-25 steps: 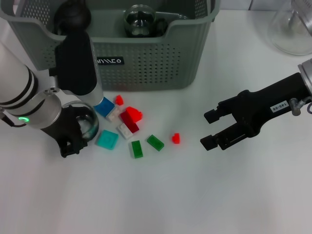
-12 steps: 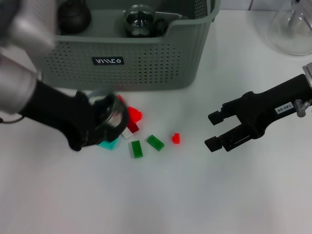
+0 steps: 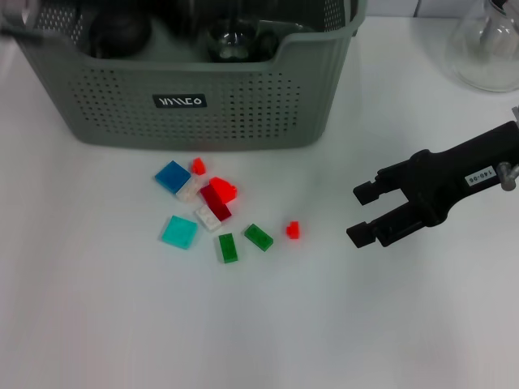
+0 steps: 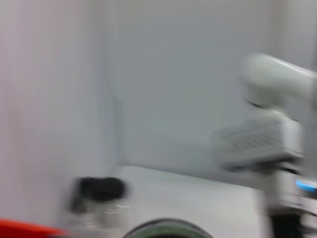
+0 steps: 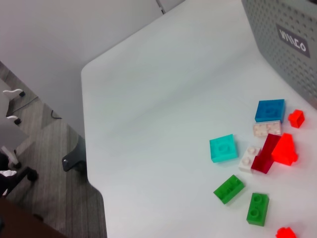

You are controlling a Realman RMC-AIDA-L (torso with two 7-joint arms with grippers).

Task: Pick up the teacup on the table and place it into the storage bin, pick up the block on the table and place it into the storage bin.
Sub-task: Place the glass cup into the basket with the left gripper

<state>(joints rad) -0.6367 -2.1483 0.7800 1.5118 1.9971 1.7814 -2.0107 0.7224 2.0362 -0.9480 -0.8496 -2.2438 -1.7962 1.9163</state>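
The grey-green storage bin (image 3: 243, 105) stands at the back, with a dark pot (image 3: 117, 32) and a glass vessel (image 3: 231, 36) inside. Several blocks lie in front of it: blue (image 3: 172, 176), red (image 3: 220, 190), cyan (image 3: 178, 232), two green (image 3: 259, 237) and a small red one (image 3: 292, 230). They also show in the right wrist view, the cyan block (image 5: 223, 148) among them. My right gripper (image 3: 358, 215) is open and empty, right of the small red block. A dark blur (image 3: 199, 10) over the bin at the top edge seems to be my left gripper. The teacup it carried is hidden.
A clear glass flask (image 3: 486, 40) stands at the back right. In the right wrist view the table's edge (image 5: 94, 183) drops to the floor beyond the blocks. The left wrist view is blurred; a round dark rim (image 4: 166, 228) shows at its edge.
My left arm, shut on a glass teacup beside the blocks, swung up and back toward the bin and left the table. My right gripper drifted slightly right.
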